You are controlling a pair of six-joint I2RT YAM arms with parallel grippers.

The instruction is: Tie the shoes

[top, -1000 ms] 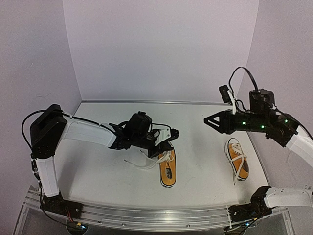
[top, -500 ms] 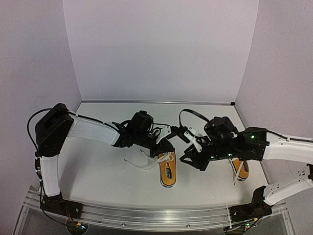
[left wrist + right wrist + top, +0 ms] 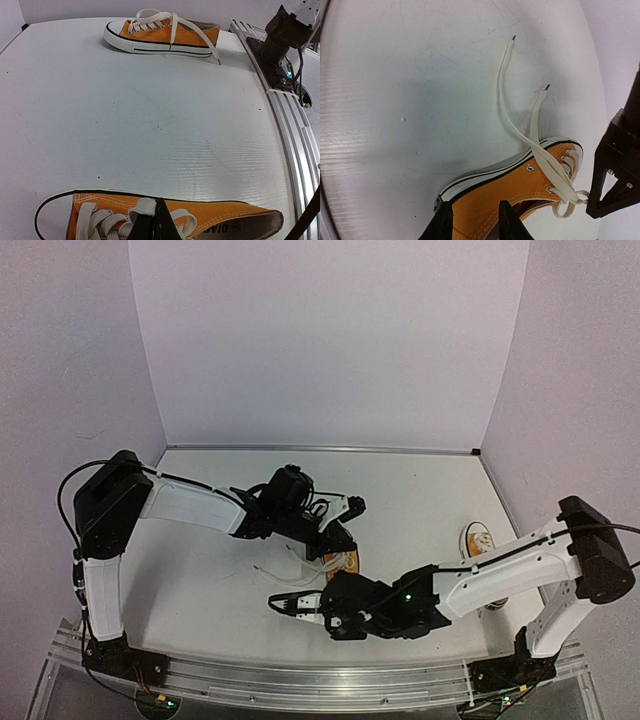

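Hiding centre shoe (image 3: 520,186) overhead: right arm (image 3: 500,578); other shoe (image 3: 170,37) apart.

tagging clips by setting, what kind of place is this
Probably a robotics lab test cell: plain walls box in a white table, and the left arm and right arm are bolted to an aluminium rail at its near edge.

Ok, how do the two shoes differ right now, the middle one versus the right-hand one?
The middle shoe has the left gripper shut on its lace; the right-hand shoe stands untouched. The middle shoe's lace ends trail out flat over the table; the right-hand shoe's drape down its side. Both are orange with white soles, and neither looks tied.
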